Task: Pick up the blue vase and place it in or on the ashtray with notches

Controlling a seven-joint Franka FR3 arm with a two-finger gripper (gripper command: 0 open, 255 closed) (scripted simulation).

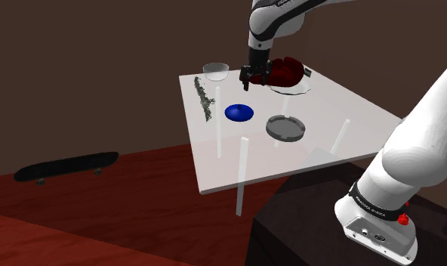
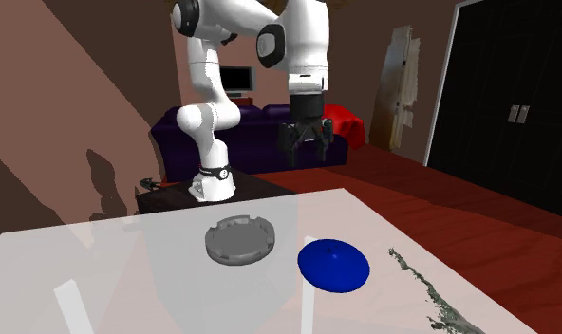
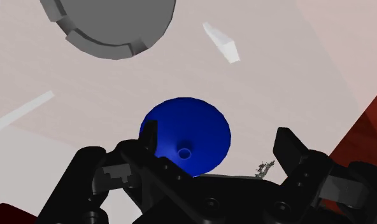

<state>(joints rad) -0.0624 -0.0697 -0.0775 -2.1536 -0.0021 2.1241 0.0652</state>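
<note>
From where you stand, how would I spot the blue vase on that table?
Find the pale see-through table. Near its middle, beside the grey notched ashtray, sits the blue vase. It is the one deep-blue thing there, low and round like a saucer.

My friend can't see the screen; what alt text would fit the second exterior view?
A white robot arm holds its open black gripper in the air above a pale table, grasping nothing. On the table a flat blue vase lies beside a grey notched ashtray, not touching it. A dark sofa and black doors stand behind.
</note>
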